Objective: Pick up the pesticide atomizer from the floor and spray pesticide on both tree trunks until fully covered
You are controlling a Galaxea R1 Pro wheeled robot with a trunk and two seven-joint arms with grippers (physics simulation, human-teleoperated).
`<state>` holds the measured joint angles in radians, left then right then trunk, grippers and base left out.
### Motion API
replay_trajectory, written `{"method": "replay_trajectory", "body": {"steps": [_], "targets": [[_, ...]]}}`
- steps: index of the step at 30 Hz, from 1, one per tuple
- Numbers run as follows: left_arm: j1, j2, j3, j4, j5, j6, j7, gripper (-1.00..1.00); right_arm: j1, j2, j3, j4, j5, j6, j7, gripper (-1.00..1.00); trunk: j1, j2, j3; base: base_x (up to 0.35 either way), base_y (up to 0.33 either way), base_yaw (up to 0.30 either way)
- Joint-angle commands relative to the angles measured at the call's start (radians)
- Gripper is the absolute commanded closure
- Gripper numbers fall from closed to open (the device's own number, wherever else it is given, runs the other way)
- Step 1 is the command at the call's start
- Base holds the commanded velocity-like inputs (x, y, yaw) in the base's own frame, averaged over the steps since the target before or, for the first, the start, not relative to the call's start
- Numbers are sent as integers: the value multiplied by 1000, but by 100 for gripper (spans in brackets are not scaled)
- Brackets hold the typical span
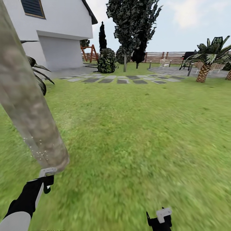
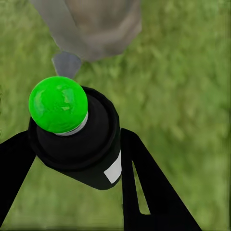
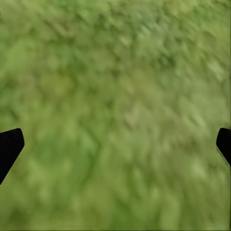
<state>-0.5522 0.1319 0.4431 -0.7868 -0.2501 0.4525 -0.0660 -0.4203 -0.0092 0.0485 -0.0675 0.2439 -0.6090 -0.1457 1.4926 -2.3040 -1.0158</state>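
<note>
**Atomizer held at the trunk**

Showing no readable writing anywhere; only a blank white patch on the pesticide atomizer (image 2: 77, 144), a squat black body topped by a glossy green ball. Sitting clamped between the two black fingers (image 2: 144, 187) of the left gripper (image 2: 72, 159), just beside the tree trunk (image 1: 27, 106). Rising thick, mottled grey-brown and beige, out of the lawn (image 1: 134, 134) in the head view, with fine white pesticide (image 1: 38, 150) specks dusting its lower part near the left gripper (image 1: 47, 179). Hanging over bare grass, the right gripper (image 3: 115, 144) with fingertips (image 3: 9, 147) spread wide. Standing far behind: white house (image 1: 61, 35), paving (image 1: 122, 78), second tree (image 1: 131, 25), palm (image 1: 207, 57), slatted fence (image 1: 160, 57).
</note>
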Motion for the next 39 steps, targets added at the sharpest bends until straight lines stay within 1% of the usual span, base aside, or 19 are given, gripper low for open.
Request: {"method": "replay_trajectory", "body": {"steps": [1,10,20,35,39], "targets": [[0,0,0,0,0,0,0,100,0,0,0,0,0,0,0,-100,0,0,0,116,-263,267],[0,1,3,0,0,0,0,100,0,0,0,0,0,0,0,-100,0,0,0,154,-255,277],[0,0,2,3,0,0,2,100,0,0,0,0,0,0,0,-100,0,0,0,235,-194,275],[0,1,3,2,1,0,2,100,0,0,0,0,0,0,0,-100,0,0,0,241,-188,17],[0,1,3,1,0,0,2,100,0,0,0,0,0,0,0,-100,0,0,0,241,-188,210]]}}
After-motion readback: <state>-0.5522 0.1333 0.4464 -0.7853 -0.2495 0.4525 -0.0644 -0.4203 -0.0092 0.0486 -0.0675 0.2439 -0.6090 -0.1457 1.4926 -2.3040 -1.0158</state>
